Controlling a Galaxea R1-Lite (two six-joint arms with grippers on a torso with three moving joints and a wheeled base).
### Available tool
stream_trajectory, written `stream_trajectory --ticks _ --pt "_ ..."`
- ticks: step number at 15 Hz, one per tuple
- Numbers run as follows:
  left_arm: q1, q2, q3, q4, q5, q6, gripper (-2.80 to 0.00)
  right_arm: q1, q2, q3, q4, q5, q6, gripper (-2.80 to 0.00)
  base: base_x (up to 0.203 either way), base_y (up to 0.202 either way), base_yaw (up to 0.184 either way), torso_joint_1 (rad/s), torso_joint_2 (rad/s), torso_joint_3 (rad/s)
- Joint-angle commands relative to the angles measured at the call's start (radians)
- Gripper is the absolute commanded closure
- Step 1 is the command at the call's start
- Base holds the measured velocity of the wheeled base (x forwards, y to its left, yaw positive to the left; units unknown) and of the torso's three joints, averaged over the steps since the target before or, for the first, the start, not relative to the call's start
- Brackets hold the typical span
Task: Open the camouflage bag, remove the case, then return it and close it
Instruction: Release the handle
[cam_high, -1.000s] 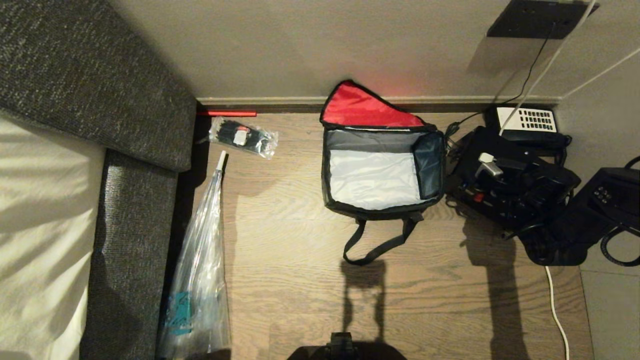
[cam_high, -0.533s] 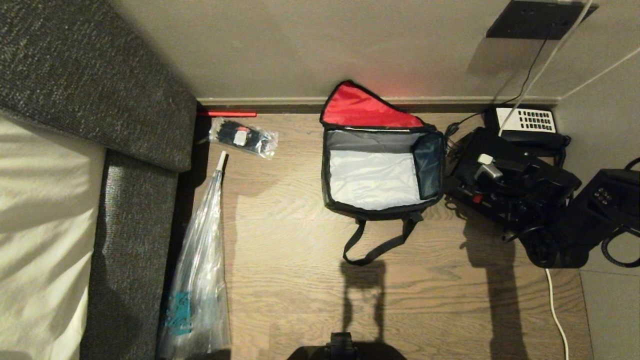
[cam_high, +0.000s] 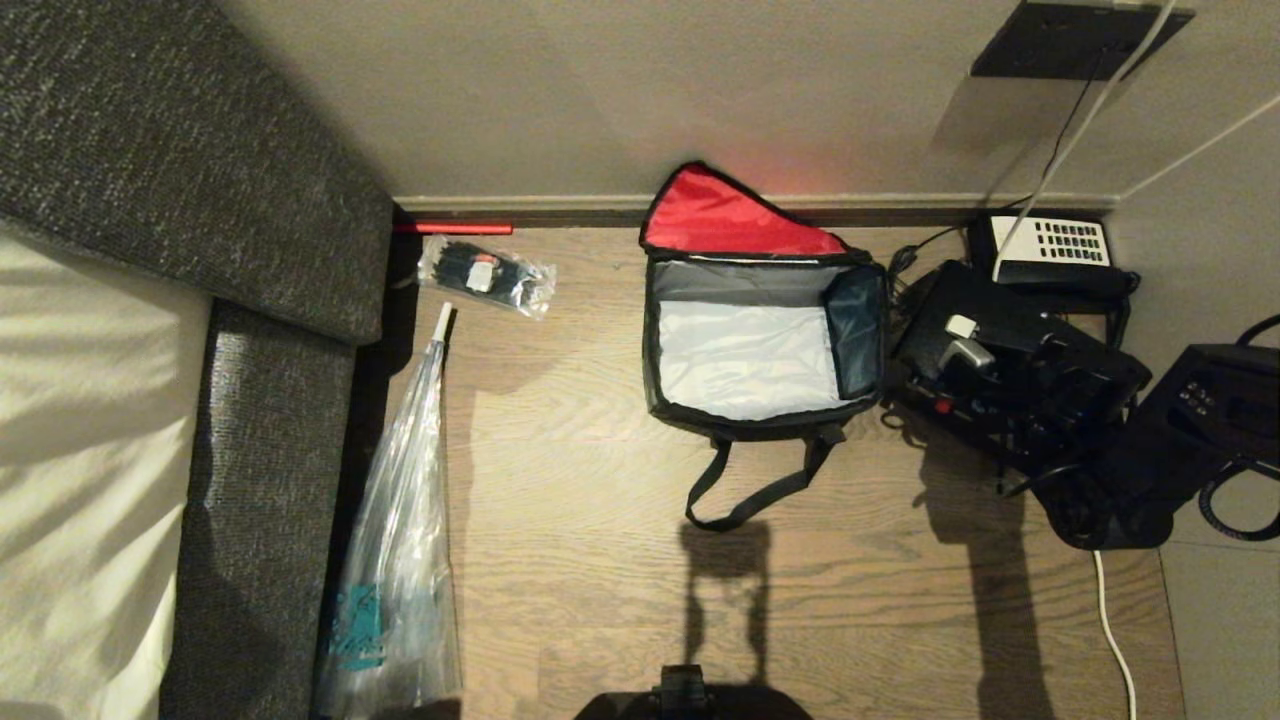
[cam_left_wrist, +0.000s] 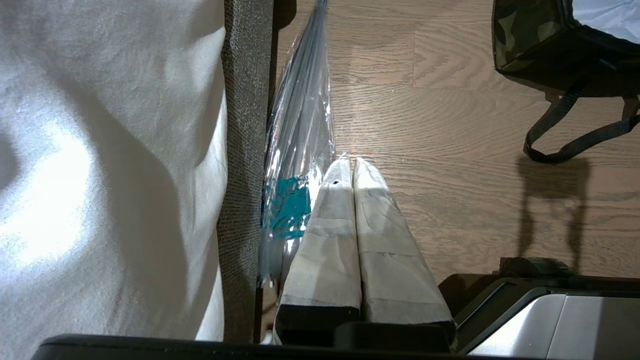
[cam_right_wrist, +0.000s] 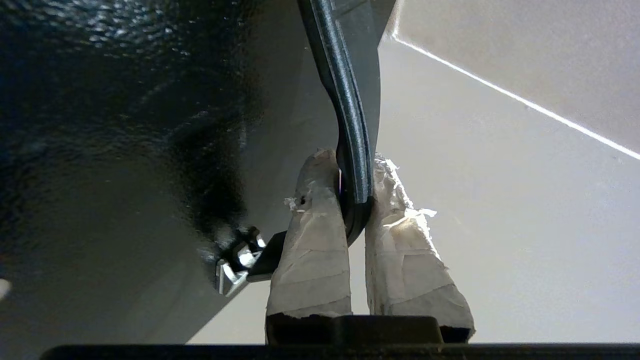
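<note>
Right gripper (cam_right_wrist: 354, 180): taped fingers pinch the black handle of the flat glossy black case (cam_high: 1010, 370), held right of the open green camouflage fabric bag (cam_high: 765, 335). Left gripper (cam_left_wrist: 352, 167): fingers pressed together, empty, beside the sofa.

A wood-plank floor (cam_high: 600, 480) fills the frame's centre. On it: the open camouflage bag (cam_high: 765, 345) at upper centre, 1 small clear packet (cam_high: 487, 272) upper left, a folded clear plastic umbrella (cam_high: 400, 560) lower left, a telephone (cam_high: 1055, 245) upper right.
</note>
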Motion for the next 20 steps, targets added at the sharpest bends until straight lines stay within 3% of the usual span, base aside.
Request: stream_trajectory --ticks 1,11,15,16,20 --pt "0.000 0.001 0.002 0.000 0.000 0.000 0.00 -0.002 0.014 0.002 -0.003 -0.004 0.002 0.00 0.000 0.000 0.000 0.000 0.00 0.000" --pt "0.000 0.001 0.002 0.000 0.000 0.000 0.00 -0.002 0.039 0.039 0.058 0.045 0.088 0.00 0.000 0.000 0.000 0.000 0.00 0.000" --pt "0.000 0.001 0.002 0.000 0.000 0.000 0.00 -0.002 0.036 0.026 0.080 0.047 0.086 0.00 0.000 0.000 0.000 0.000 0.00 0.000" --pt "0.000 0.001 0.002 0.000 0.000 0.000 0.00 -0.002 0.036 0.029 0.080 0.047 0.087 -2.80 0.000 0.000 0.000 0.000 0.00 0.000" --pt "0.000 0.001 0.003 0.000 0.000 0.000 0.00 -0.002 0.028 0.040 0.092 0.047 0.097 -2.80 0.000 0.000 0.000 0.000 0.00 0.000"
